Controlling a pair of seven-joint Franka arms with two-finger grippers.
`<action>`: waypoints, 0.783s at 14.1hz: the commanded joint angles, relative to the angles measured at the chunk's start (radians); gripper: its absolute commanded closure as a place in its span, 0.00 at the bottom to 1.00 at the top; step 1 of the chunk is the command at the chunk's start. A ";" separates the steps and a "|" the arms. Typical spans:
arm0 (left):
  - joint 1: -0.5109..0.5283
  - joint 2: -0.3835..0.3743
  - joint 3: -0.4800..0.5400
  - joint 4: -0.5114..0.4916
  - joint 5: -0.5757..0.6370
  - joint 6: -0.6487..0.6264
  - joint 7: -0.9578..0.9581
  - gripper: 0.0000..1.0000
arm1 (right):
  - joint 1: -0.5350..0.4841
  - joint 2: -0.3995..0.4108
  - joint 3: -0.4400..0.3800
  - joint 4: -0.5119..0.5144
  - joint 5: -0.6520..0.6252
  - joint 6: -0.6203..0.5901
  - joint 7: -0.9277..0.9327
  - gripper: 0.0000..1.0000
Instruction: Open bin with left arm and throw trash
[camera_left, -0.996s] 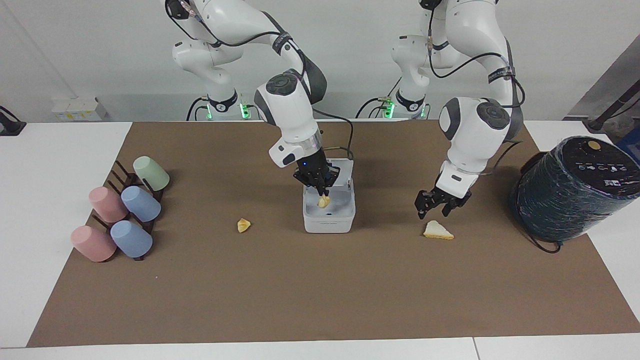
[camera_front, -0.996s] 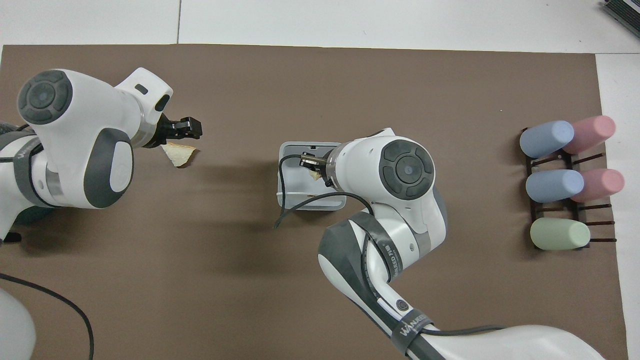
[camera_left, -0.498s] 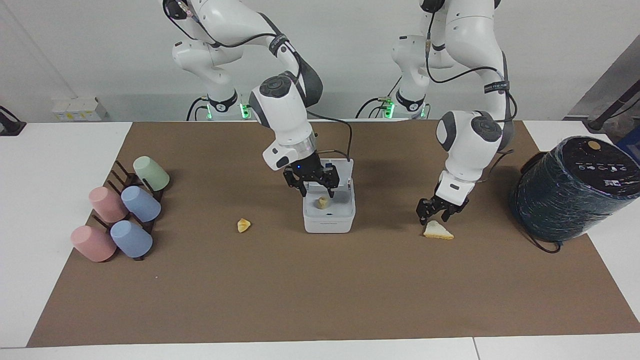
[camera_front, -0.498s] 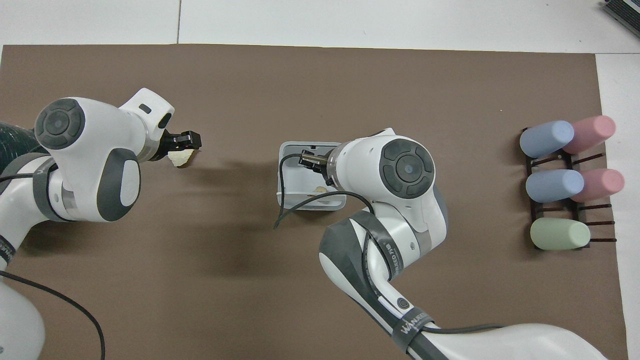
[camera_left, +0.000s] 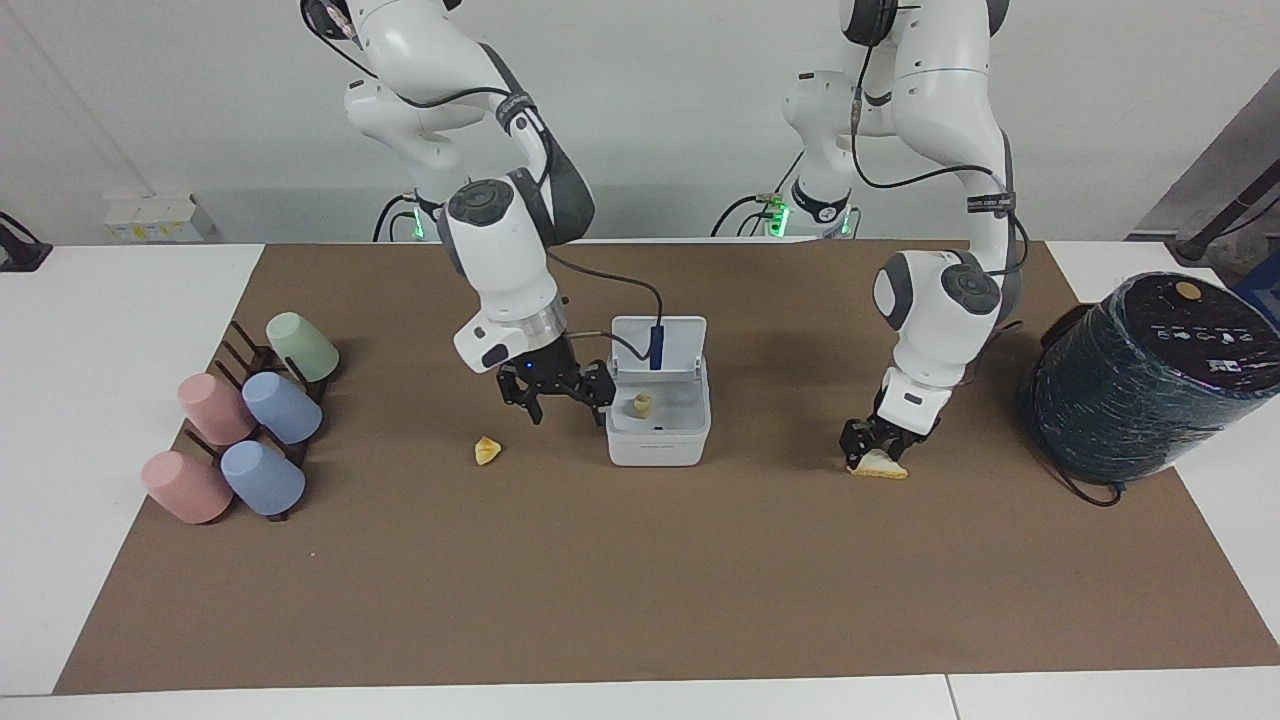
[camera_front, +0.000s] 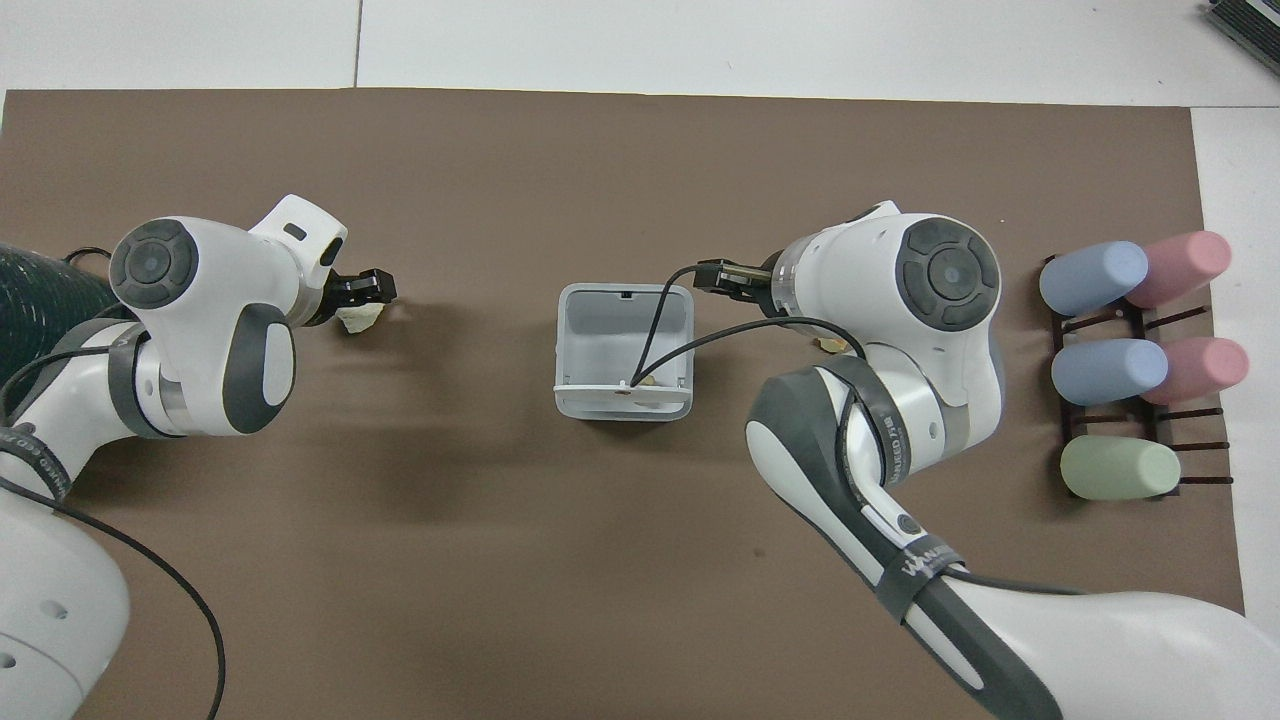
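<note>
The white bin (camera_left: 658, 432) stands mid-mat with its lid (camera_left: 680, 345) raised and the blue stripe showing; it also shows in the overhead view (camera_front: 600, 330). One pale nugget (camera_left: 642, 404) lies inside it. A second nugget (camera_left: 487, 450) lies on the mat toward the right arm's end. My right gripper (camera_left: 557, 392) is open and empty, high above the mat between that nugget and the bin. My left gripper (camera_left: 876, 442) is open, lowered onto the flat wedge (camera_left: 880, 467), its fingers at the wedge's sides. In the overhead view the wedge (camera_front: 357, 318) peeks out under the left gripper (camera_front: 365, 290).
A rack of pastel cups (camera_left: 245, 430) lies at the right arm's end of the mat. A large dark wrapped cylinder (camera_left: 1150, 375) stands at the left arm's end, close to the left arm. A black cable hangs from the right wrist across the bin's lid.
The right gripper let the nugget fall into the bin, opened, and moved off the bin toward the right arm's end. The left gripper came down onto the wedge.
</note>
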 joint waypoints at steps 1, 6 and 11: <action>0.003 0.000 -0.004 -0.035 0.012 0.040 0.004 0.24 | -0.064 -0.047 0.008 -0.126 -0.016 0.087 -0.185 0.00; -0.001 0.004 -0.004 -0.058 0.012 0.074 0.006 0.38 | -0.188 -0.044 0.006 -0.329 -0.017 0.409 -0.499 0.00; -0.009 0.007 -0.004 -0.032 0.013 0.064 0.007 0.80 | -0.207 -0.053 0.008 -0.464 -0.017 0.552 -0.565 0.00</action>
